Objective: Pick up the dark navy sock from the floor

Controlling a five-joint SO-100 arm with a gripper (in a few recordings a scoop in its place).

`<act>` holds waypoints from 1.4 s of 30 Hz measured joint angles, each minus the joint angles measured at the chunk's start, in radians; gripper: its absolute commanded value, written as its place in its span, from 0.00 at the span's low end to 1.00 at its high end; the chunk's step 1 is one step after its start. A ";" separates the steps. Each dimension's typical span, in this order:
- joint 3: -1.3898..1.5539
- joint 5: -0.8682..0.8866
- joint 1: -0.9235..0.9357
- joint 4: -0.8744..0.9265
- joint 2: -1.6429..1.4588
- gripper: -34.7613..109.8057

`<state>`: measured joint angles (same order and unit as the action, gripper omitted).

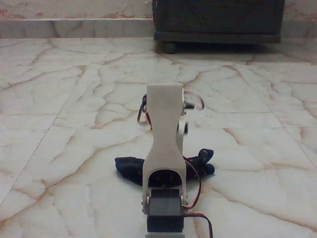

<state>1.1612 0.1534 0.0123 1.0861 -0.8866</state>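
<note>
While the arm blocks its middle, the sock lies on the floor.

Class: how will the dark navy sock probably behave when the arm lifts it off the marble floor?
The sock lies crumpled and flat, so it probably droops limply when lifted. It looks thin, likely very light. On the glossy floor it may slide if pushed.

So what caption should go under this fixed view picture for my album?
White arm stands on the marble floor, hiding the middle of a navy sock.
</note>
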 measured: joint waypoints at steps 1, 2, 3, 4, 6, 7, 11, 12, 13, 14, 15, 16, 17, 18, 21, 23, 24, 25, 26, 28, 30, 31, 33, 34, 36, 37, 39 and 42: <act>0.000 -0.002 -0.005 -0.009 0.023 0.32; -0.002 -0.002 -0.005 -0.038 0.051 0.32; -0.002 -0.002 -0.005 -0.064 0.071 0.32; -0.002 -0.005 -0.005 -0.077 0.092 0.32; -0.002 -0.005 -0.009 -0.095 0.106 0.32; -0.003 -0.009 -0.015 -0.141 0.126 0.31; -0.026 -0.058 -0.017 -0.272 0.206 0.31; -0.037 -0.075 -0.017 -0.310 0.244 0.30; -0.038 -0.092 -0.017 -0.344 0.258 0.30; -0.038 -0.107 -0.018 -0.373 0.272 0.30; -0.038 -0.129 -0.018 -0.399 0.278 0.29; -0.038 -0.155 -0.020 -0.417 0.288 0.29; -0.040 -0.187 -0.020 -0.425 0.288 0.28; -0.040 -0.210 -0.020 -0.439 0.296 0.28; -0.032 -0.250 -0.017 -0.454 0.298 0.26; -0.028 -0.265 -0.017 -0.454 0.296 0.25; -0.020 -0.270 -0.017 -0.456 0.293 0.25; 0.000 -0.270 -0.015 -0.463 0.279 0.25; 0.028 -0.276 -0.014 -0.485 0.278 0.24; 0.109 -0.313 -0.009 -0.534 0.227 0.24; 0.202 -0.319 -0.008 -0.594 0.173 0.24; 0.239 -0.319 -0.006 -0.615 0.146 0.24; 0.313 -0.319 -0.005 -0.640 0.089 0.24; 0.360 -0.319 -0.005 -0.676 0.054 0.24; 0.434 -0.321 -0.005 -0.713 -0.011 0.24; 0.460 -0.322 -0.005 -0.726 -0.038 0.24; 0.535 -0.324 -0.005 -0.727 -0.101 0.24; 0.641 -0.356 -0.005 -0.727 -0.198 0.24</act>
<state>1.8024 -0.2025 0.0077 0.3590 -1.0845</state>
